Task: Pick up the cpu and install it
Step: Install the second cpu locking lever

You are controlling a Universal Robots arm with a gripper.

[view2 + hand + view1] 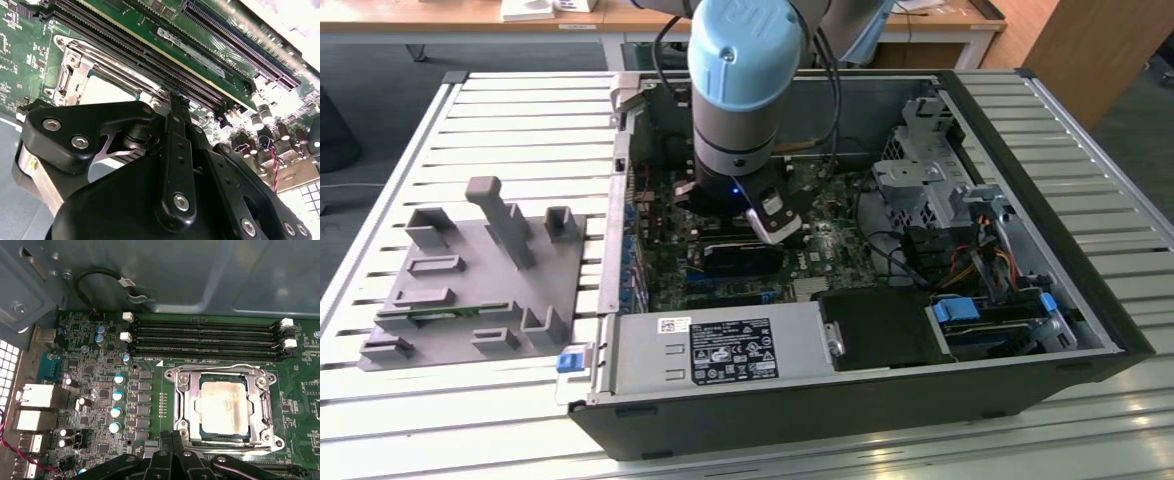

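1. Silvery-grey, the small flat square cpu (223, 407) lay seated in the metal-framed motherboard socket (265, 412), as we saw in the first wrist view.
2. We saw the black gripper (172, 436) just beside the socket, fingers together, holding nothing.
3. We saw the arm reaching into the open computer case (1067, 330).

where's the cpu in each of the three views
Exterior view: I cannot make the cpu out; the arm stands over the motherboard inside the open computer case.
First wrist view: the cpu lies flat inside the metal-framed socket, just beyond the end effector.
Second wrist view: part of its pale top peeks out of the socket frame behind the end effector.
Shared landmark: the long black memory slots beside the socket.
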